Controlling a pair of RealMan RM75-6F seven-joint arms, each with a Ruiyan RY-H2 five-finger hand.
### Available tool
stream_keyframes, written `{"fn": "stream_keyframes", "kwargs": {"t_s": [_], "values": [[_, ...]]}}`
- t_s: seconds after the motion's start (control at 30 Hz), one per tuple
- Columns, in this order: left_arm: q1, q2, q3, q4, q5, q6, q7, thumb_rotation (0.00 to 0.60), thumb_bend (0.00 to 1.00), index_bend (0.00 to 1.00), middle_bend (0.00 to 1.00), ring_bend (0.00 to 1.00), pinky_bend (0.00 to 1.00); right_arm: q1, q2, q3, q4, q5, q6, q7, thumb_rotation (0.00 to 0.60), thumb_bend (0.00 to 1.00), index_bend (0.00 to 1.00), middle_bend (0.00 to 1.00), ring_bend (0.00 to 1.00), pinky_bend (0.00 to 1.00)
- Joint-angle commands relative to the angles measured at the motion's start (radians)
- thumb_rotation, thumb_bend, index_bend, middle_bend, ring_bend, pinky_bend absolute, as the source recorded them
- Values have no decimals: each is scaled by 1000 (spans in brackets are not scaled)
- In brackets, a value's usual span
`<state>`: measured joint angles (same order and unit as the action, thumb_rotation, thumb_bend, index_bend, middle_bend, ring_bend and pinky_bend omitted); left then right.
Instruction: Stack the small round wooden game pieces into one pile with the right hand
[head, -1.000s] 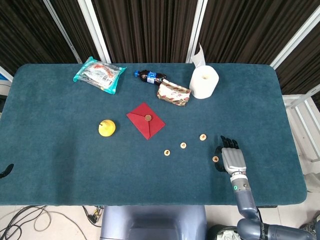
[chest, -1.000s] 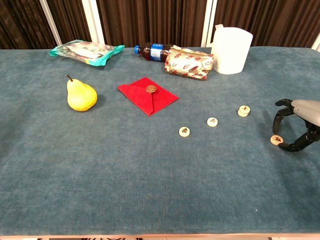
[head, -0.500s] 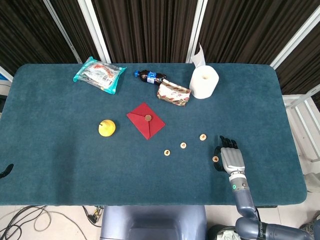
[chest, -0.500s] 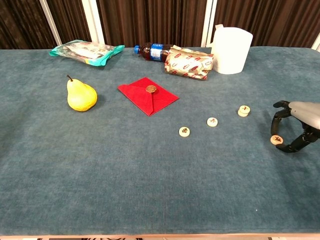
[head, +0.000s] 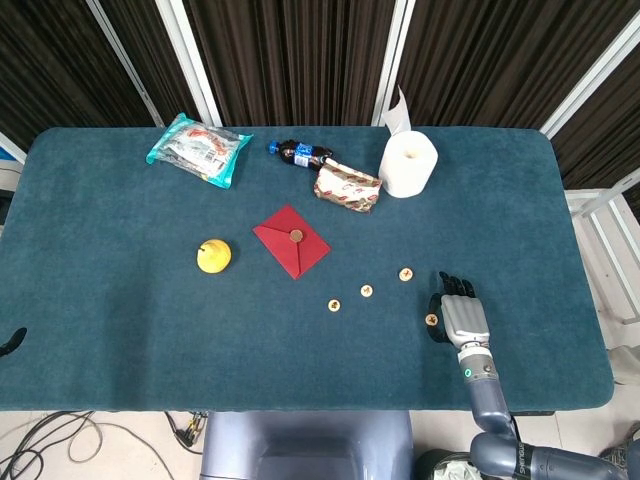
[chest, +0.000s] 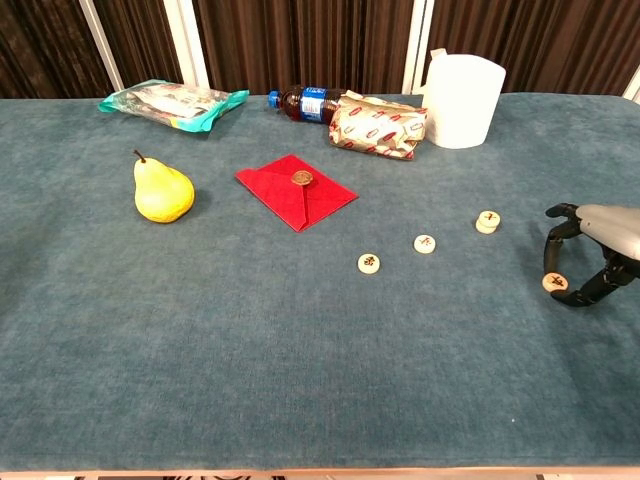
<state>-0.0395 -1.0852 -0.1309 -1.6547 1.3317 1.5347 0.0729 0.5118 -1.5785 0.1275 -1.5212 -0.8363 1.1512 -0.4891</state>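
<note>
On the far left of the desk (chest: 250, 340), a snack bag (chest: 172, 101) lies by the back edge. In front of it a pear (chest: 161, 190) stands upright. A red envelope (chest: 297, 190) lies right of the pear, with a round seal at its middle. Behind it a bottle (chest: 304, 103) lies on its side, touching a wrapped packet (chest: 377, 126). A paper roll (chest: 461, 100) stands just right of the packet.

4 pieces (chest: 425, 244) lie in a rising line right of the envelope: 1 at the left (chest: 369, 263), 1 in the middle, 2 at the right (chest: 487, 221). The right 2 are stacked.

The 5th piece (chest: 553, 283) sits tilted in the right hand (chest: 592, 250), pinched between a curled finger and the thumb, near the desk's right front. In the head view the hand (head: 459, 313) shows palm down, fingers pointing away, the piece (head: 431, 319) at its left side.

The left hand is almost out of sight.
</note>
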Motion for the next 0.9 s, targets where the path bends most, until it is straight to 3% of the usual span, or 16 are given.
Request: {"fn": "stream_keyframes", "kwargs": {"t_s": [0.03,0.47,0.9], "values": [[0,0,0,0,0,0,0,600,164,109,0,0,0,-1,-2,4,1,-2,2,2,600,392,539,0,0,0],[0,1,0,-2,-1,-2,1,600,164,109,0,0,0,35,35,53,-57,4,-15,-38,600,392,540,0,0,0],[0,0,0,-2,1,1,2,600,164,109,0,0,0,241,24,212,-43,250,-99,-229,600,392,540,0,0,0]]}}
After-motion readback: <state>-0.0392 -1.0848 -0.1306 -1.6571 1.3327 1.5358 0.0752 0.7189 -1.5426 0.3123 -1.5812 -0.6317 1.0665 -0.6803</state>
